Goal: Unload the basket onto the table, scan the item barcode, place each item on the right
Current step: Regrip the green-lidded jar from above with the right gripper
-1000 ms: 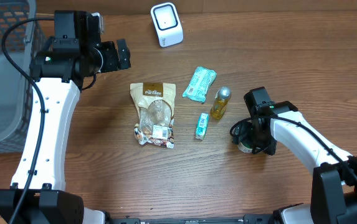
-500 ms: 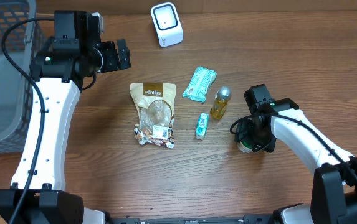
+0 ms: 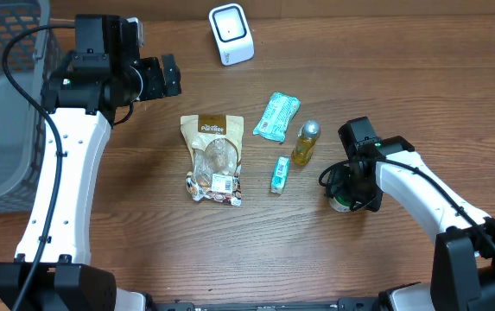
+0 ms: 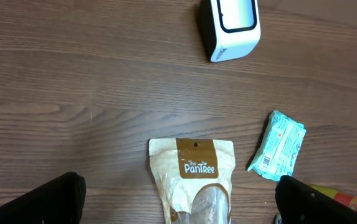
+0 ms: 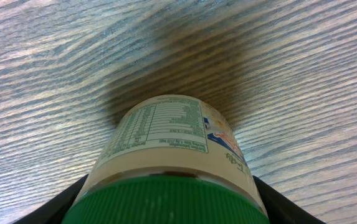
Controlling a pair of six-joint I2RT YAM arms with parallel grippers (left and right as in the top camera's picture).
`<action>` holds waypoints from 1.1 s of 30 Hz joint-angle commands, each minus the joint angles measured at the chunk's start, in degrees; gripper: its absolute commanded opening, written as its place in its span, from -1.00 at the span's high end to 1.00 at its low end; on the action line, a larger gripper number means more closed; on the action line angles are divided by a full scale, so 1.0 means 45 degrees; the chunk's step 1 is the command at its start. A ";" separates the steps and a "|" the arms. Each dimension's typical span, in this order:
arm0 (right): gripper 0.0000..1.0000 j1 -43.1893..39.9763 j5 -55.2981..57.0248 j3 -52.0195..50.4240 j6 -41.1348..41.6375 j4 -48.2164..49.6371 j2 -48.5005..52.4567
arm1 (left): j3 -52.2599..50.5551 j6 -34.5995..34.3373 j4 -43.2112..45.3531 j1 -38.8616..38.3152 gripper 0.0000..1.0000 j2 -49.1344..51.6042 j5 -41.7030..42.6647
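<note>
A small jar with a green lid stands on the wooden table, its nutrition label facing the right wrist camera; no barcode shows. My right gripper is shut on the jar, one black finger against each side just below the lid. From overhead the jar is mostly hidden under that gripper. The white barcode scanner stands at the table's far edge. My left gripper hovers open and empty at the far left, and its wide-apart fingers frame a brown pouch.
A brown Pantree pouch, a teal packet, a yellow bottle and a small teal box lie mid-table. A grey wire basket sits at the left edge.
My right gripper has narrowed onto the jar and shifted slightly toward it. The left arm has not moved.
</note>
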 commanded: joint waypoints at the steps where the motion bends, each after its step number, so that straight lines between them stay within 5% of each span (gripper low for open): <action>1: -0.37 -0.0049 -0.0078 0.0325 -0.0010 0.0107 0.0024 | 0.0160 0.0296 0.0019 -0.0053 -0.99 0.0005 -0.0073; 6: -0.70 -0.0044 -0.0078 0.0325 -0.0015 0.0112 0.0024 | 0.0160 0.0296 0.0019 -0.0053 -0.99 0.0005 -0.0073; 16: 0.07 -0.0044 -0.0078 0.0325 -0.0019 0.0097 0.0024 | 0.0160 0.0291 0.0019 -0.0053 -0.99 0.0005 -0.0068; 33: 0.08 -0.0049 -0.0078 0.0325 -0.0010 0.0102 0.0024 | 0.0160 0.0291 0.0019 -0.0053 -0.99 0.0005 -0.0073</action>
